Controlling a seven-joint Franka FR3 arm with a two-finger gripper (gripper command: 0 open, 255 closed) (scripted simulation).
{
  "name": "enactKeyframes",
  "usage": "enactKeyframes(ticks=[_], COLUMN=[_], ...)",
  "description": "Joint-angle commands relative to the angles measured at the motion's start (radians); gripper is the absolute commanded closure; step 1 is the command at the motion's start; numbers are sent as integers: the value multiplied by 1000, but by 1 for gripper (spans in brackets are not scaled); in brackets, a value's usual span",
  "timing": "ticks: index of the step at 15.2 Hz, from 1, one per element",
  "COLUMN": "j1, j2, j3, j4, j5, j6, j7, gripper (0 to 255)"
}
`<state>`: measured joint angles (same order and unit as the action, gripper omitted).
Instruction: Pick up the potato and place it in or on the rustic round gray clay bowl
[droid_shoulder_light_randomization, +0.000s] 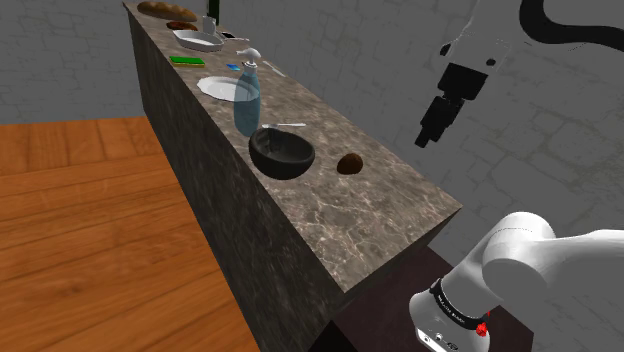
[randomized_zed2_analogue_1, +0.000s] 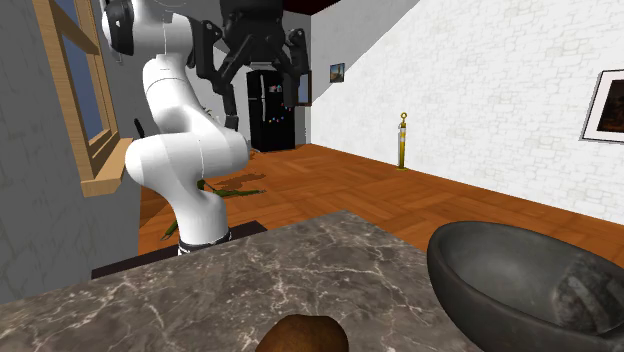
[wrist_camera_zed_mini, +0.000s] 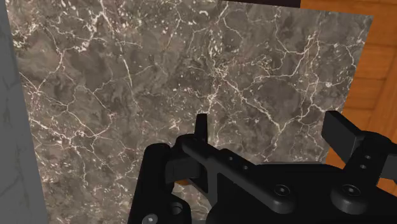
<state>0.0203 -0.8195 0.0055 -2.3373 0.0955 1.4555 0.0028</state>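
Potato (droid_shoulder_light_randomization: 350, 163): lies on the counter (droid_shoulder_light_randomization: 400, 195) toward the end by the stand, near the bowl (droid_shoulder_light_randomization: 282, 152) but not touching it. Probably firm, light, rounded and sturdy; grasp across its narrow middle. The gripper (droid_shoulder_light_randomization: 430, 135) hangs high over that end, fingers apart, empty.

Even, flat light; faint shadows.

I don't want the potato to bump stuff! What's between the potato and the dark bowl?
Nothing is in the way. In the shoulder view, bare marble countertop lies between the potato and the bowl.
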Motion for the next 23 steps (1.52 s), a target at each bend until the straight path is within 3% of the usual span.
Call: enactKeyframes(ticks=[1,14,21,23], j1=[0,151,205,209], j2=[0,378,603,638], j3=[0,-112,-122,-123], j4=[0,-23,6,3], j5=[0,-291,-422,-442], j6=[0,354,575,619], j7=[0,-676,-963,-996], gripper=[0,0,0,0])
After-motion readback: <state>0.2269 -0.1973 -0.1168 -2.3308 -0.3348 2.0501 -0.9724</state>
